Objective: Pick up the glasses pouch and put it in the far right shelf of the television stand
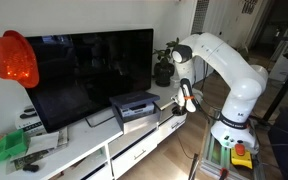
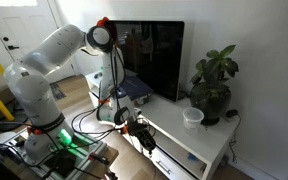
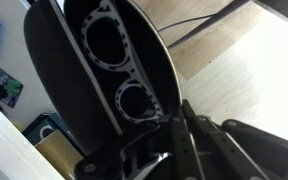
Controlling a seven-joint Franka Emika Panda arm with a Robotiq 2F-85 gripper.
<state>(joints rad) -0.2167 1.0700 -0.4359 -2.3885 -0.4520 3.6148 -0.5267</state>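
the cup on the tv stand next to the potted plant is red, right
Not red. The cup is white. The rest holds: it stands on the television stand next to the potted plant, as an exterior view shows.

The blurred fingers (image 3: 196, 143) are cut off by the wrist view's bottom edge.

The pouch (image 3: 114, 80) is black and oval, with a glasses shape printed inside. The tool (image 1: 188, 98) grips it just beside one end of the stand (image 1: 104, 150), which is long, low and glossy white.
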